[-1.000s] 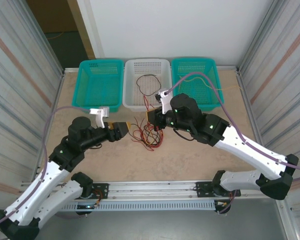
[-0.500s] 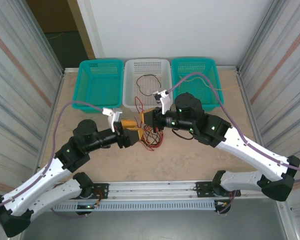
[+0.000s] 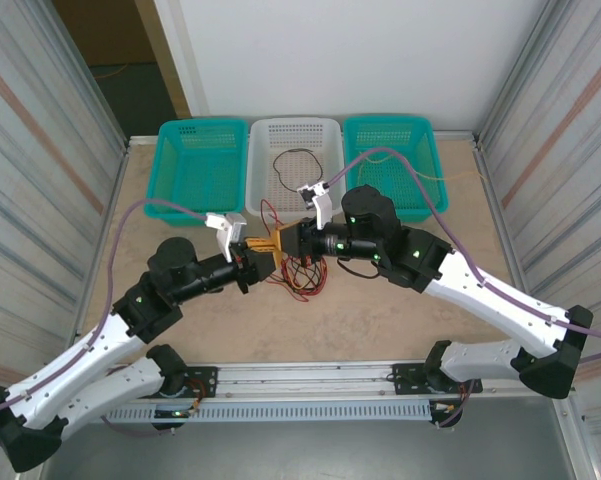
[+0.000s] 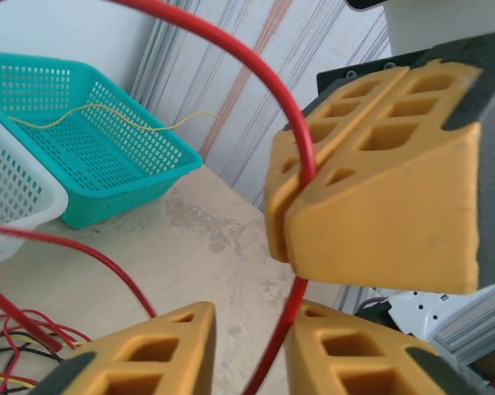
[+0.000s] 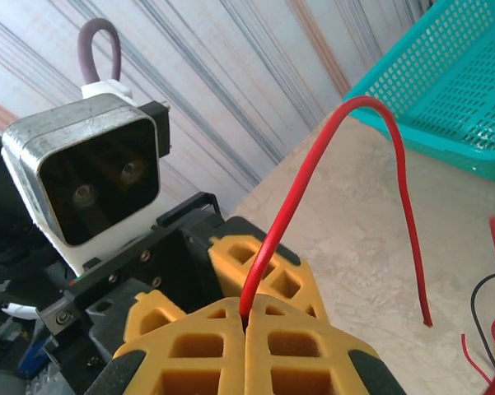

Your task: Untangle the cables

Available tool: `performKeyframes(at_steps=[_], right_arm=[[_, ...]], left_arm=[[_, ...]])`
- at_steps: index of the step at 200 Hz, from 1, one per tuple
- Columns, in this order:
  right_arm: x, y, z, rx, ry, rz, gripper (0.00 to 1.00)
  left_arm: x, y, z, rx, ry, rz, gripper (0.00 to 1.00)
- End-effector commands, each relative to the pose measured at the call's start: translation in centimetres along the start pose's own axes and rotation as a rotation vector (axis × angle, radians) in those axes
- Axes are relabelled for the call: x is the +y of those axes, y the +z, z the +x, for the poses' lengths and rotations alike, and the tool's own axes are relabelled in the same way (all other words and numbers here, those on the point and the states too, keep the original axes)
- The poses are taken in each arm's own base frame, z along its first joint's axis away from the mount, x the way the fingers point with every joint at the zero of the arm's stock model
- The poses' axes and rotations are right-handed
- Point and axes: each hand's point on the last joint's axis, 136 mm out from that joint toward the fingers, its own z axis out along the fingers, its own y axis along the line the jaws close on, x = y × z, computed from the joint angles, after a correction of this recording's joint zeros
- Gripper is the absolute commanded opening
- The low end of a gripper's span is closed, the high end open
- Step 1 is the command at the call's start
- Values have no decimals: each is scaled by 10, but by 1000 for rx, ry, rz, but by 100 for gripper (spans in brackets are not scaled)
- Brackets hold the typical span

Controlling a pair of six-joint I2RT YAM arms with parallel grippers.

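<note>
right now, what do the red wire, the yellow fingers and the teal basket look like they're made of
Red wire: likely a plastic-coated lead, smooth and slightly glossy; it holds a clean arc.
Yellow fingers of the right tool: probably printed or moulded plastic, matte, with hollow square cells.
Teal basket: moulded plastic, judging by its even grid of holes and thick rim.

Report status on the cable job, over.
Right claw shut on red cable. Left claw open around same cable. Tangle on table below. Claws nose to nose, crowded.
</note>
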Motion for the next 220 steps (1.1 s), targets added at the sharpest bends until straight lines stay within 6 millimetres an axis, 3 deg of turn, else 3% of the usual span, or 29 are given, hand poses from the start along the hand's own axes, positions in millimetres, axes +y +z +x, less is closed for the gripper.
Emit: performKeyframes(at_steps=[1,22,31,53,69,86,102,138,220], right_arm=[[8,1,-1,-3,15,-45,0],[1,-2,-2,-16,14,-3,5],[-8,-7,-4,-32,10,50,18],[-42,-24,-12,-87,42,185,54],[-77,-32,-9,-82,123,263,67],[-110,-31,4,-13,238,298,67],[-123,-20,24,96,303,280,66],[-112,3,52,232,364,137,63],[-104,26,76,326,407,57,49]], left_arm=[[-4,-2,-17,-63,26,-2,18],[0,-3,-17,-71,26,-27,5],[1,-4,-17,-70,28,-32,0],[-1,-3,-14,-56,35,-15,0],[-8,-4,-12,-44,42,23,0],[-19,-6,-11,-32,60,82,0],[-28,-6,-8,-12,75,132,0],[-40,-7,-2,45,109,195,0],[-46,-5,-5,72,143,211,0]])
